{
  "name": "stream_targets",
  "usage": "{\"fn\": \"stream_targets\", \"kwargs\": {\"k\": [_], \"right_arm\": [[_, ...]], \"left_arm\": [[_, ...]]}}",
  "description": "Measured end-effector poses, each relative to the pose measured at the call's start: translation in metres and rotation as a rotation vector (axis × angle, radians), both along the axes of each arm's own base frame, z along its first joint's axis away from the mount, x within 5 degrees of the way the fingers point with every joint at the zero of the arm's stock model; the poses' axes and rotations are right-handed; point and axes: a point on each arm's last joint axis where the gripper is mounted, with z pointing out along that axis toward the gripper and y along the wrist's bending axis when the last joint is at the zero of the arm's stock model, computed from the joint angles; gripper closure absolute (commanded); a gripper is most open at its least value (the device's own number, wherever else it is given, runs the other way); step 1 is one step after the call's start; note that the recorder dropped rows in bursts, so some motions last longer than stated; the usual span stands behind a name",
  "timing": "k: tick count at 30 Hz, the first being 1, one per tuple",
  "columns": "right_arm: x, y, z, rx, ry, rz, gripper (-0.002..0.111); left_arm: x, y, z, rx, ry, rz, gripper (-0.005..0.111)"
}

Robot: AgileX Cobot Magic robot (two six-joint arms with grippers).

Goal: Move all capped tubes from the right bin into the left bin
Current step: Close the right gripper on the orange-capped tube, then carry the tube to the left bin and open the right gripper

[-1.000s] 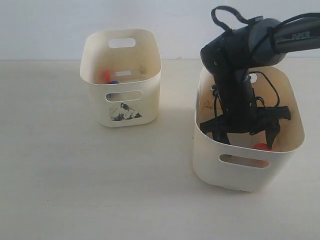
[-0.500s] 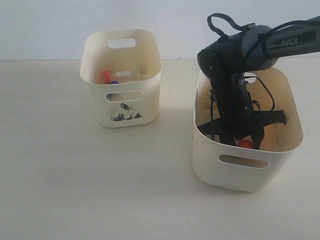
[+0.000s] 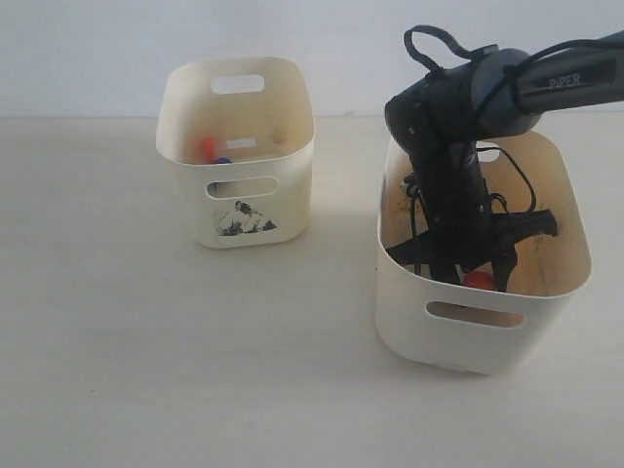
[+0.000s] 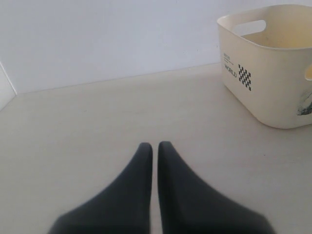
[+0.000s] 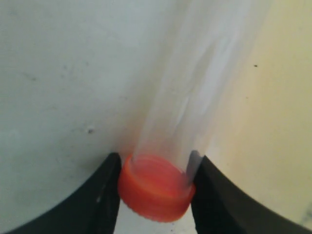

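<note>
My right gripper (image 3: 478, 273) reaches down inside the wide right bin (image 3: 546, 302) and is shut on a clear capped tube by its orange-red cap (image 3: 479, 281). The right wrist view shows both fingers pressed against that cap (image 5: 156, 187), with the clear tube body (image 5: 195, 92) running away from it along the bin wall. The narrower left bin (image 3: 249, 229), with a dark picture on its front, holds an orange-red cap (image 3: 208, 147) and a blue cap (image 3: 222, 162). My left gripper (image 4: 155, 146) is shut, empty, above bare table, and the left bin (image 4: 273, 73) is off to one side in its view.
The right arm (image 3: 458, 127) and its cables fill much of the right bin's opening. A pale wall runs along the back of the table (image 3: 146, 370). The two bins stand apart with bare table between them.
The right gripper closed from wide open onto the orange-red cap. It shifted slightly left and down inside the right bin. The left bin is unchanged.
</note>
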Motion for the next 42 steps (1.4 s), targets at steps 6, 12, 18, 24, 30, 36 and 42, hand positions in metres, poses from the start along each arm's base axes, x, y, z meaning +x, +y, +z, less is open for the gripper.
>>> {"fn": "stream_targets", "kwargs": {"k": [6,12,18,24,30,36,42], "right_arm": [[0.0,0.0,0.0,0.004,0.007,0.03,0.108],[0.0,0.0,0.0,0.004,0.023,0.058,0.108],[0.002,0.0,0.006,0.012,0.041,0.089,0.108],[0.005,0.006,0.027,0.096,-0.018,0.106,0.108],[0.012,0.01,0.095,0.172,-0.214,0.155,0.108],[0.009,0.009,0.166,0.226,-0.403,0.222,0.108],[-0.005,0.013,0.226,0.369,-0.557,0.303,0.108]], "left_arm": [[0.0,0.0,0.0,0.0,0.0,0.0,0.102],[0.0,0.0,0.0,0.0,0.0,0.0,0.102],[0.0,0.0,0.0,0.0,0.0,0.0,0.102],[0.0,0.0,0.0,0.0,0.0,0.0,0.102],[0.0,0.0,0.0,0.0,0.0,0.0,0.102],[0.0,0.0,0.0,0.0,0.0,0.0,0.102],[0.0,0.0,0.0,0.0,0.0,0.0,0.102]]}}
